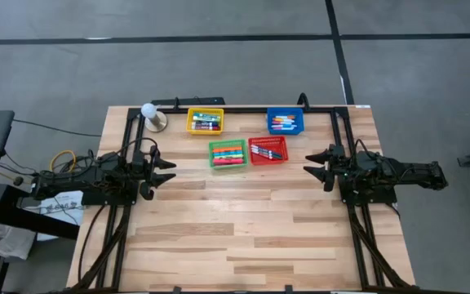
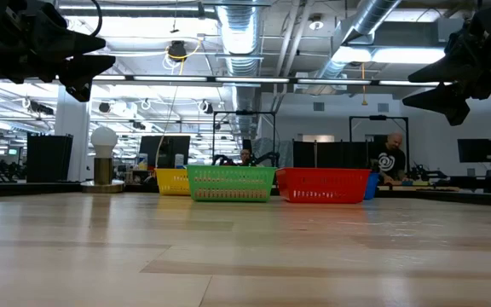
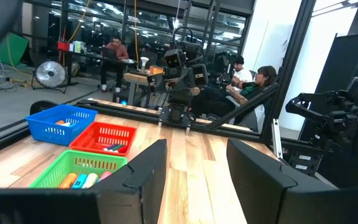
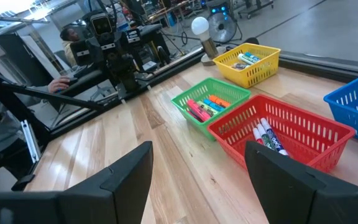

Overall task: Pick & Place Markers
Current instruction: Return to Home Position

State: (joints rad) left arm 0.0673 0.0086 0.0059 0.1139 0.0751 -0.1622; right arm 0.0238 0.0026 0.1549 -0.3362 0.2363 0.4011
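The markers lie in four small mesh baskets near the table's far edge: yellow [image 1: 205, 121], blue [image 1: 285, 122], green [image 1: 228, 153] and red [image 1: 268, 149]. In the right wrist view, pink and orange markers [image 4: 205, 106] show in the green basket and white-barrelled markers [image 4: 267, 135] in the red one. My left gripper [image 1: 171, 171] hangs open above the table, left of the green basket, pointing toward the table's right edge. My right gripper [image 1: 307, 162] hangs open, right of the red basket, pointing toward the table's left edge. Nothing is between either pair of fingers [image 3: 148, 168] [image 4: 129, 171].
A white bulb on a round base [image 1: 152, 116] stands at the far left corner. A black frame rail [image 1: 243, 109] runs along the far edge and down both sides. Bare wood [image 1: 243, 229] covers the near half. People sit in the room beyond [image 3: 257, 84].
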